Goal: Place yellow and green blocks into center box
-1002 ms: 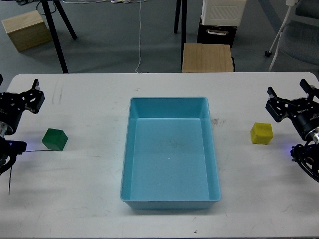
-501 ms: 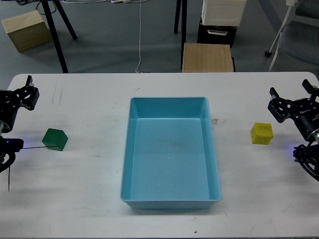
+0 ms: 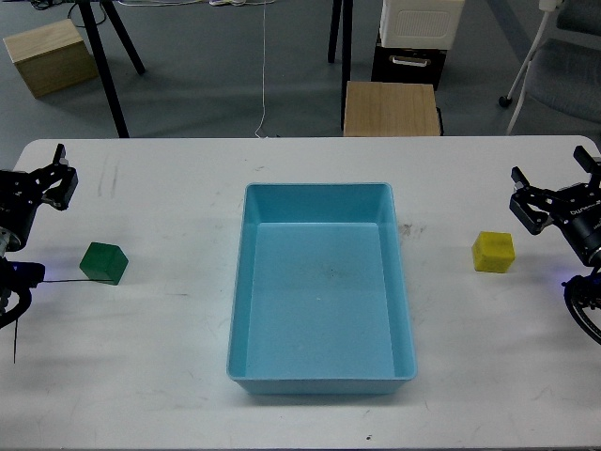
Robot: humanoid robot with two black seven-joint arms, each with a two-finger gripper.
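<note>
A green block (image 3: 103, 262) lies on the white table (image 3: 169, 357) at the left. A yellow block (image 3: 493, 252) lies at the right. The blue box (image 3: 319, 187) stands open and empty in the middle. My left gripper (image 3: 30, 188) is at the left edge, up and to the left of the green block. It is open and empty, with its outer finger cut off by the frame. My right gripper (image 3: 558, 190) is at the right edge, just right of and above the yellow block, open and empty. Neither gripper touches a block.
A thin black cable (image 3: 56, 280) runs from my left arm to the green block's side. Beyond the table's far edge stand a wooden stool (image 3: 391, 108), a black tripod leg (image 3: 106, 75) and a chair base (image 3: 526, 66).
Both grippers have drawn outward toward the frame edges, the left one to the left and the right one to the right. The blocks and the box have not moved.
</note>
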